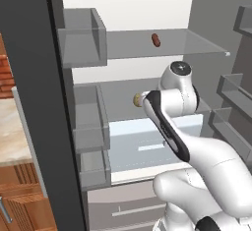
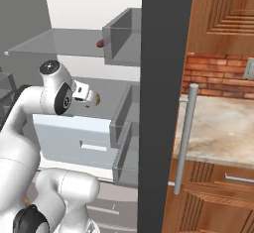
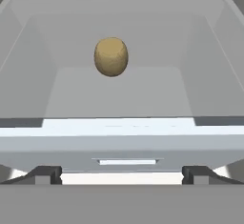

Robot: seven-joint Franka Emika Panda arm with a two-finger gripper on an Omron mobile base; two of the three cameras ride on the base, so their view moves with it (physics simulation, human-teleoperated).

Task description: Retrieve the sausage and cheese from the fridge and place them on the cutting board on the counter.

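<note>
The fridge (image 1: 129, 3) stands open in front of me. On its upper glass shelf lies the sausage (image 1: 156, 40) (image 2: 100, 43), small and dark reddish-brown. One shelf lower sits a tan egg-shaped lump (image 1: 137, 99) (image 3: 111, 56); I cannot tell whether it is the cheese. My gripper (image 3: 123, 175) is open, fingers wide apart and empty, pointing into the middle shelf with the lump ahead and apart from it. The hand (image 2: 82, 92) is level with that shelf, well below the sausage. A corner of the counter (image 2: 223, 123) appears right of the fridge door; the cutting board is out of view.
A pale drawer (image 1: 147, 146) (image 3: 124, 133) juts out just under the hand. Grey door bins (image 1: 83, 36) (image 2: 124, 38) flank the opening on both sides. The dark door edge (image 2: 163, 103) with its grey bar handle (image 2: 184, 138) stands between the fridge and the counter.
</note>
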